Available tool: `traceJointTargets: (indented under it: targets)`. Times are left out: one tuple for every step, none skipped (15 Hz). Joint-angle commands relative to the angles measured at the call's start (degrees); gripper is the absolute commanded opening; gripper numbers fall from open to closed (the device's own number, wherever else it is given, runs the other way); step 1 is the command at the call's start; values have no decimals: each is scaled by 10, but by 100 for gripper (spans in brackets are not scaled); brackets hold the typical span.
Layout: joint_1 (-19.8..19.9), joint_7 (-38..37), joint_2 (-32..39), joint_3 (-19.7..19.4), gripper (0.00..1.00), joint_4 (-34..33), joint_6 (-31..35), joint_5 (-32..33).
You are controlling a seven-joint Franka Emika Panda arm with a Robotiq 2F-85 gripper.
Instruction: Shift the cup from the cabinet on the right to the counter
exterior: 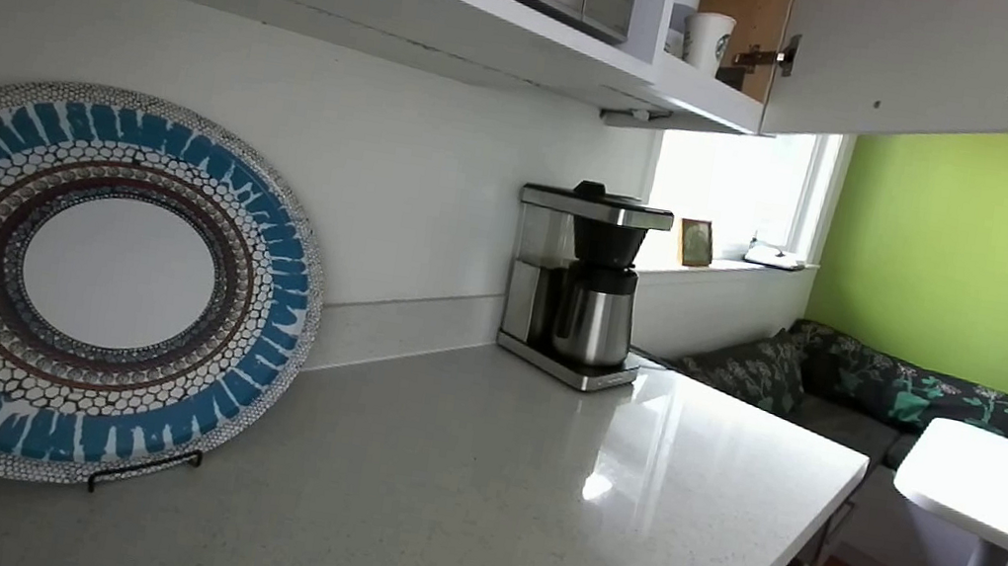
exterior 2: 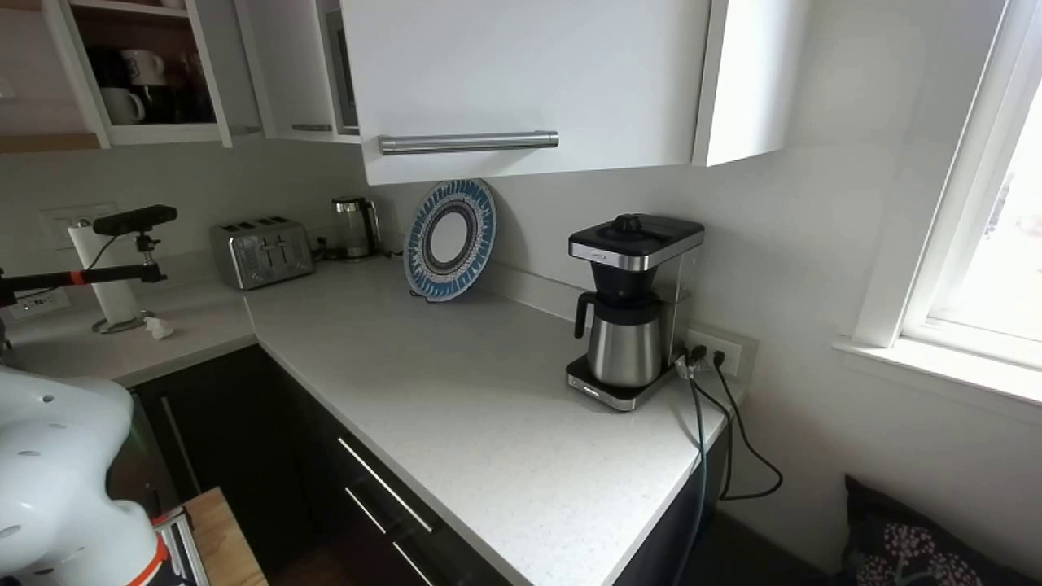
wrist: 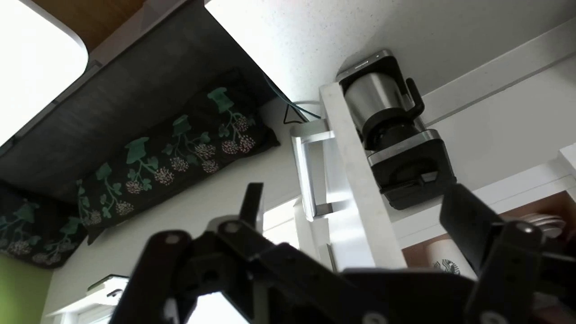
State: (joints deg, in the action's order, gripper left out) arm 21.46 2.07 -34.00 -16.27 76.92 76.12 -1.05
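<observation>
The cup [exterior: 706, 42], pale with a dark round logo, stands upright in the open cabinet [exterior: 712, 94] in an exterior view. The cabinet's white door [exterior: 906, 68] is swung open; in an exterior view the door [exterior 2: 529, 81] hides the cup. In the wrist view, which looks upside down, the cup [wrist: 443, 252] shows at lower right, partly hidden by my gripper. My gripper [wrist: 353, 198] is open and empty, with the door edge [wrist: 360, 180] showing between its fingers. The pale counter [exterior: 434, 482] lies below the cabinet in both exterior views [exterior 2: 456, 391].
A coffee maker [exterior: 584, 285] stands on the counter below the cabinet. A patterned round plate [exterior: 114, 285] leans on the wall. The door's metal handle [wrist: 306, 175] shows near my left finger. Part of my white arm [exterior 2: 57, 472] and a toaster [exterior 2: 264, 252] are at the left.
</observation>
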Motion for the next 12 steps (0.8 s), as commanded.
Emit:
traceJointTargets:
  targets:
    - [-5, -86, -50, 51, 100, 68, 24, 40]
    - [-7, -105, -57, 61, 100, 78, 27, 42]
    - [-10, -125, -60, 72, 100, 85, 29, 43]
    - [-11, -144, -64, 82, 100, 93, 33, 42]
    - [-12, -160, -68, 91, 100, 103, 40, 43]
    - [-13, -174, -71, 101, 100, 110, 48, 44]
    - [-12, -189, -73, 110, 100, 122, 64, 45]
    - [-12, -203, -74, 120, 100, 127, 72, 48]
    - [-8, -220, -77, 131, 100, 139, 95, 56]
    - [-7, -234, -78, 141, 100, 148, 113, 63]
    - [-8, -247, -77, 149, 100, 154, 123, 68]
    - [-7, -263, -76, 157, 100, 163, 141, 75]
